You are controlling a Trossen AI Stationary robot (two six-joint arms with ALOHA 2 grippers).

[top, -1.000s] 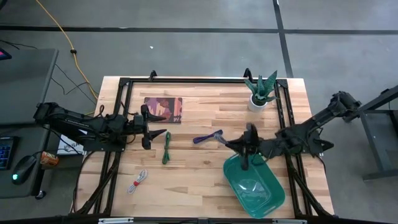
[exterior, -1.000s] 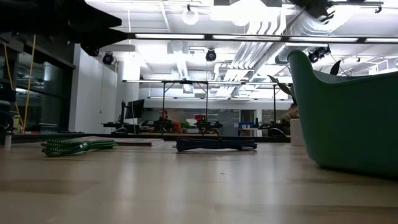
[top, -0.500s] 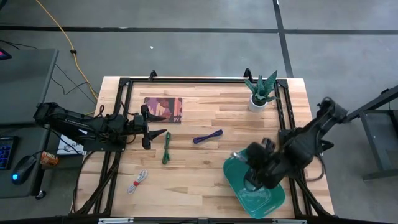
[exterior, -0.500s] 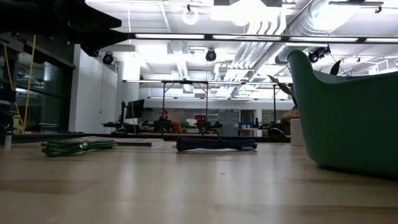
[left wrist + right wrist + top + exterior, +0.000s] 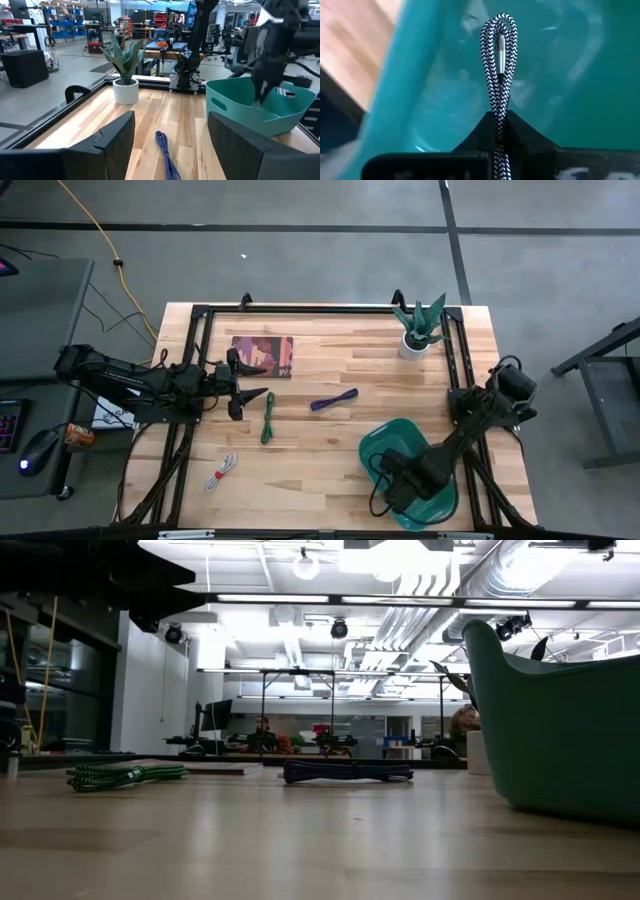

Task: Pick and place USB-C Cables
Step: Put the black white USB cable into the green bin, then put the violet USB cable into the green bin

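Note:
My right gripper (image 5: 398, 480) hangs over the teal tub (image 5: 372, 442), pointing down, shut on the silver-grey USB-C cable (image 5: 499, 50). Three more cables lie flat on the table: the green one (image 5: 268, 418), the purple one (image 5: 333, 399) and the white-and-red one (image 5: 222, 471). My left gripper (image 5: 255, 393) waits level at the table's left, open, just left of the green cable. In its wrist view the purple cable (image 5: 167, 155) lies ahead between the fingers. My right gripper pinches the folded silver-grey bundle between its two fingers (image 5: 520, 131), with several strands side by side. The fingers come from above and lie along the bundle. Its looped end (image 5: 499, 22) and a metal plug stick out past the fingertips, clear above the tub's floor (image 5: 560, 75).
A potted plant (image 5: 420, 328) stands at the far right corner and a flat picture book (image 5: 263, 356) lies at the far left. A black frame (image 5: 452, 350) runs round the table. A yellow cord (image 5: 100, 235) lies on the floor beyond the table.
My right gripper has swung from beside the purple cable, at the tub's far rim, toward the table's near edge and down over the tub. It has tipped from nearly level to pointing down, still shut on the silver-grey cable. The other cables lie as before.

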